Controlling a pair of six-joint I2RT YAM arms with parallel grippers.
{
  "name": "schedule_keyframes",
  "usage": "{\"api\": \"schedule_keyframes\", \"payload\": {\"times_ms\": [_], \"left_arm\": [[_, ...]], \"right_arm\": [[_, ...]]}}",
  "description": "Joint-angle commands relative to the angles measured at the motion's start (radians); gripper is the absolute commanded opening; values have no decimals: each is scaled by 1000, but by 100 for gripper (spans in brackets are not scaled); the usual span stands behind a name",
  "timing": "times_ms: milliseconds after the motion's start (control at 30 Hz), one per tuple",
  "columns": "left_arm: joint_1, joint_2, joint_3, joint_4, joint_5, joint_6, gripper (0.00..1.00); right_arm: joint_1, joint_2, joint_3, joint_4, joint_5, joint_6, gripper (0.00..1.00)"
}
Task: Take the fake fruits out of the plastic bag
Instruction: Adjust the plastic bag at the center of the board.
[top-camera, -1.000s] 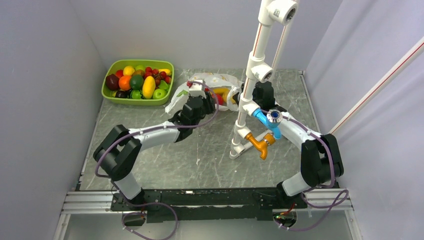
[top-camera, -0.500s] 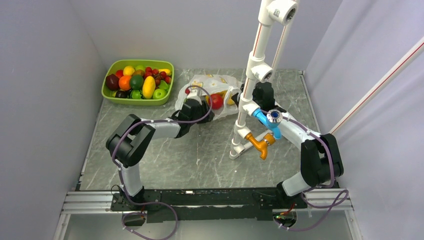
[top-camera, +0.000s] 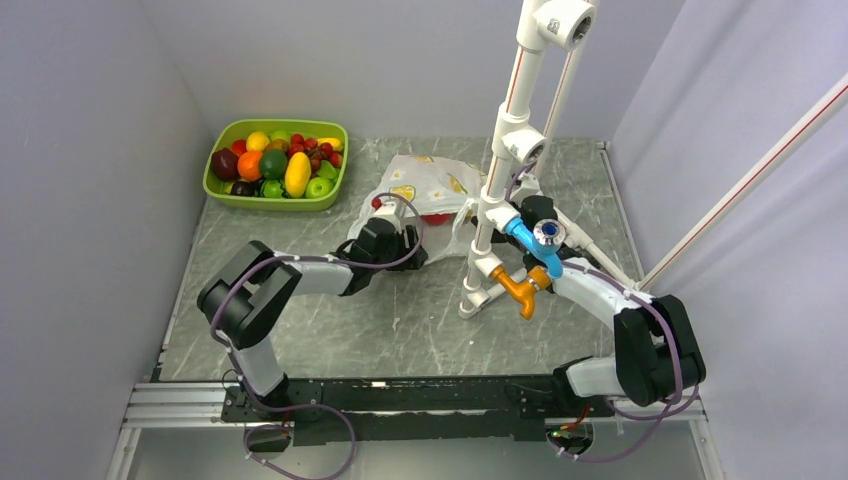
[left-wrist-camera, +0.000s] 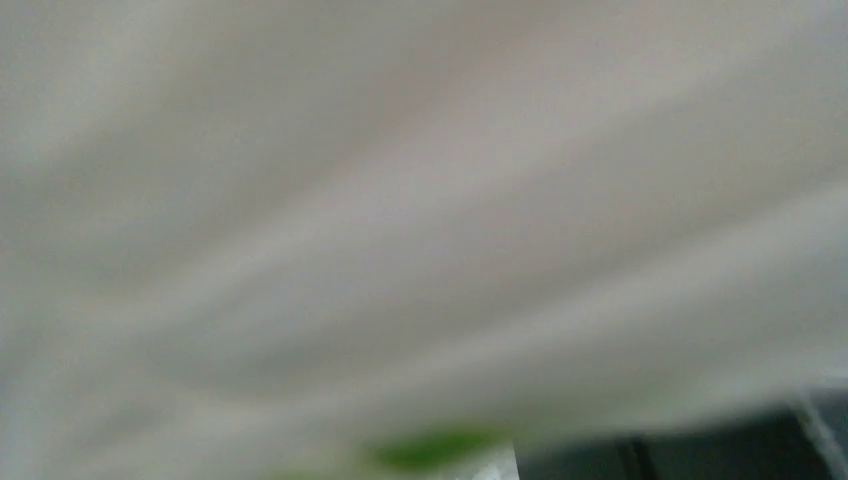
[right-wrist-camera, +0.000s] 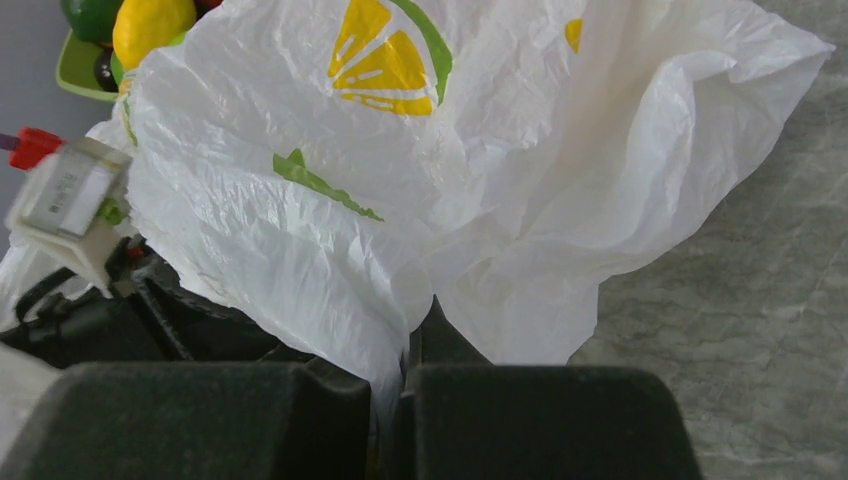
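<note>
No readable writing — the thin white plastic bag (top-camera: 430, 180) carries lemon-slice and leaf prints. It lies mid-bench toward the far edge, with a bright red plastic apple (top-camera: 437, 218) peeking out at its near side. A white PVC pipe stand (top-camera: 518, 95) blocks the right gripper (right-wrist-camera: 400, 400); its pads (right-wrist-camera: 540, 420) clamp bag film. The left gripper (top-camera: 405, 238) sits at the bag's left side — its spread can't be told. Far-left corner: lime-green rectangular tray (top-camera: 270, 204) of mixed fruit.

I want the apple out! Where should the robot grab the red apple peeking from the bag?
Probably across the red apple at its round middle, one finger on each side. Come in low from the near side, where it peeks out under the plastic bag; the rest is covered. The right fingers pinch the bag.
</note>
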Motion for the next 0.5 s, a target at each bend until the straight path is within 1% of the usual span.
{"api": "schedule_keyframes", "payload": {"times_ms": [0, 100, 233, 267, 300, 333, 400, 433, 467], "left_arm": [[-2, -66, 17, 118, 51, 29, 72], [6, -57, 95, 106, 62, 28, 72], [10, -1, 228, 11, 28, 20, 72], [11, 17, 257, 9, 28, 14, 71], [10, 35, 270, 20, 31, 8, 70], [10, 49, 275, 42, 67, 6, 69], [1, 72, 266, 84, 109, -9, 68], [-4, 75, 252, 104, 121, -28, 68], [-9, 79, 233, 134, 130, -43, 68]], "right_arm": [[-5, -18, -27, 119, -29, 6, 0], [-5, -13, -8, 107, -43, -5, 0], [-5, 19, 9, 54, -8, 3, 0], [-4, 24, 14, 33, 12, 17, 0], [-3, 24, 23, -25, 46, 34, 2], [-3, 26, 37, -81, 90, 46, 17], [0, 28, 72, -207, 153, 48, 56], [1, 27, 86, -274, 181, 50, 70], [0, 23, 95, -335, 230, 49, 78]]}}
